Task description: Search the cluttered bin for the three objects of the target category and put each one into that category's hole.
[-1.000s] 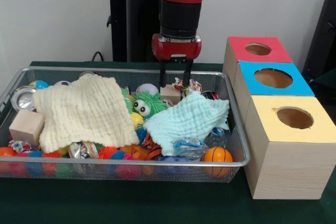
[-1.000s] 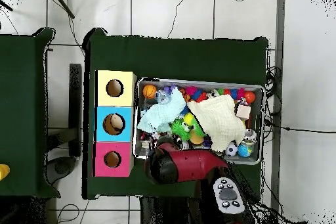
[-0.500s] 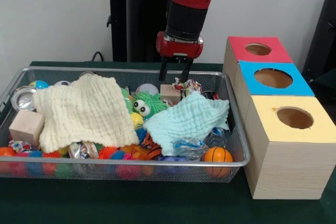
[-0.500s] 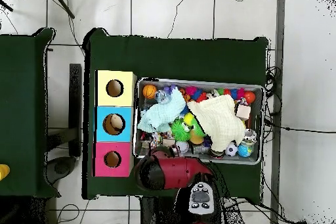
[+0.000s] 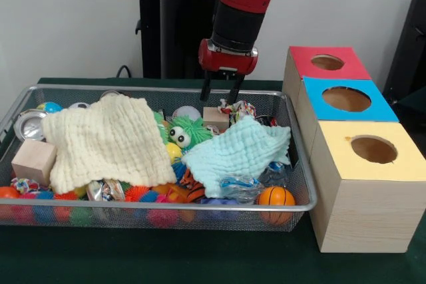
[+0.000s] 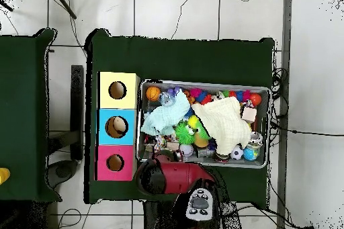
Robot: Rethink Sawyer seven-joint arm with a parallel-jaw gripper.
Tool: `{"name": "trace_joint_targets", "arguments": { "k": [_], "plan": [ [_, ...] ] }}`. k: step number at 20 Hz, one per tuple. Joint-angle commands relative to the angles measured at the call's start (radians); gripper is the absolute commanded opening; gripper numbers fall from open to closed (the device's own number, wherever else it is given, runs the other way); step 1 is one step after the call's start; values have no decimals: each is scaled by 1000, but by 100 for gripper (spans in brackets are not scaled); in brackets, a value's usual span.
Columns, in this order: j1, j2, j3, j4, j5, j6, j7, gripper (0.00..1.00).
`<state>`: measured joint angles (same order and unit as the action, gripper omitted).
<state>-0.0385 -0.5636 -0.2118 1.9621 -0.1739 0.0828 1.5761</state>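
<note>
My gripper hangs open and empty over the far side of the wire bin. It is a little above a small wooden block that lies among the toys. A larger wooden cube sits at the bin's left end. A cream cloth and a light blue cloth cover much of the clutter. Three boxes with round holes stand to the right: red, blue and yellow. In the overhead view the red arm hides the gripper.
A green fuzzy toy with eyes, an orange basketball, a metal can and several spiky balls fill the bin. Overhead, the boxes stand left of the bin.
The gripper has moved back from the small wooden block at about the same height. The block stays in the bin, and the arm has drawn back toward the base.
</note>
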Motion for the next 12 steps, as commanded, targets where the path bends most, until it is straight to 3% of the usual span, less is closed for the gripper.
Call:
{"name": "trace_joint_targets", "arguments": {
  "k": [1, 7, 12],
  "plan": [
    [7, 11, 3, -57, 90, 80, 218, 100],
    [-21, -44, 51, -36, 117, 132, 197, 100],
    [-104, -125, 173, 26, 232, 233, 240, 100]
  ]
}}
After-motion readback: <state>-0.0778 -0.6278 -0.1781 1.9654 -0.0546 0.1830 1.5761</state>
